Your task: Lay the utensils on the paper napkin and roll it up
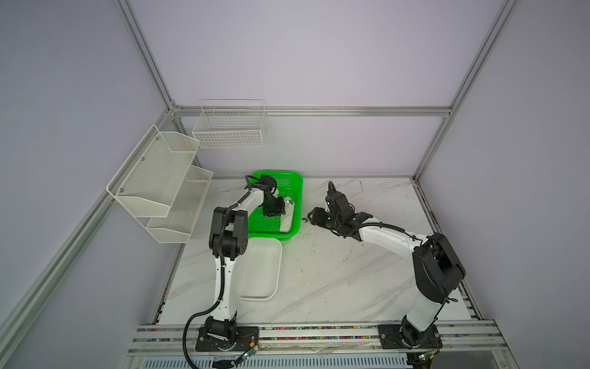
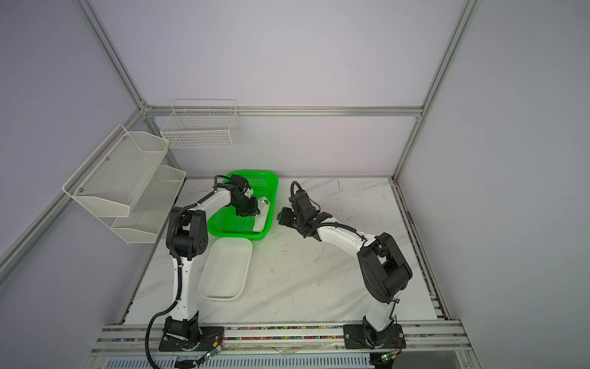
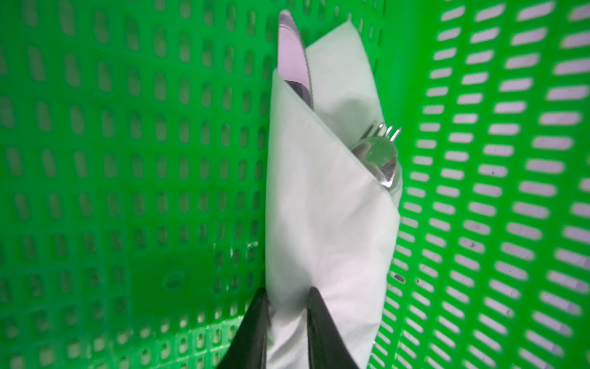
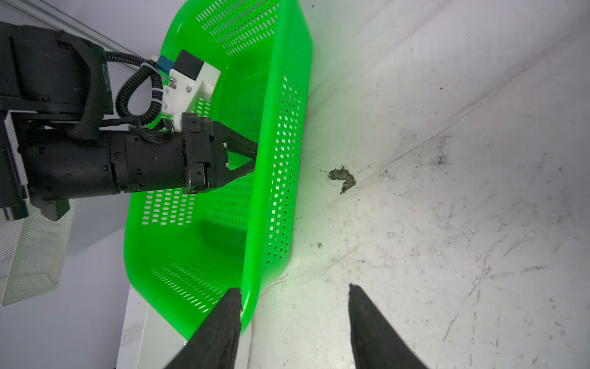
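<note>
Left claw (image 3: 287,290) pinched nearly closed, angled down; right claw (image 4: 293,287) half spread, held low.

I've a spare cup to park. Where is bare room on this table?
Free: the marble table between the white tray and the right arm, and its far right corner. Crowded: the green basket, where the left gripper grips the napkin roll.

Pale lilac walls (image 1: 319,48) in a silver metal frame (image 1: 319,111) surround me. My table (image 1: 335,281) is white, marble-patterned, scuffed dark. A white mesh shelf (image 1: 153,179) and wire basket (image 1: 230,127) hang at my left, evenly lit
</note>
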`<move>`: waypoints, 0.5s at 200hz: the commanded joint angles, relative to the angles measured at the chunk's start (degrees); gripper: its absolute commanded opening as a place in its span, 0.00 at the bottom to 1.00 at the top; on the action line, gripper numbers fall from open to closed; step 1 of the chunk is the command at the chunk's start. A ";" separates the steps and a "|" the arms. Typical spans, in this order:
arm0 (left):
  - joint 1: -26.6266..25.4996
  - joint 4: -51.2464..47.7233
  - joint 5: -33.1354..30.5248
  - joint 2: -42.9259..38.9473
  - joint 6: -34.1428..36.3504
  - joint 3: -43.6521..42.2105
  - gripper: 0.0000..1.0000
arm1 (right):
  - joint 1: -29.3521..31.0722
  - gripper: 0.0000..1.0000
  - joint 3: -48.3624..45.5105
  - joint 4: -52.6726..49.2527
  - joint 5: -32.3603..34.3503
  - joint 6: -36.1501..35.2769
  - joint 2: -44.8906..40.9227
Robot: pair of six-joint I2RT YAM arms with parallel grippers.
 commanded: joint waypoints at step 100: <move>0.04 21.32 -19.09 -47.24 2.89 -37.42 0.69 | -4.76 0.80 -18.07 0.03 38.48 -13.09 -28.55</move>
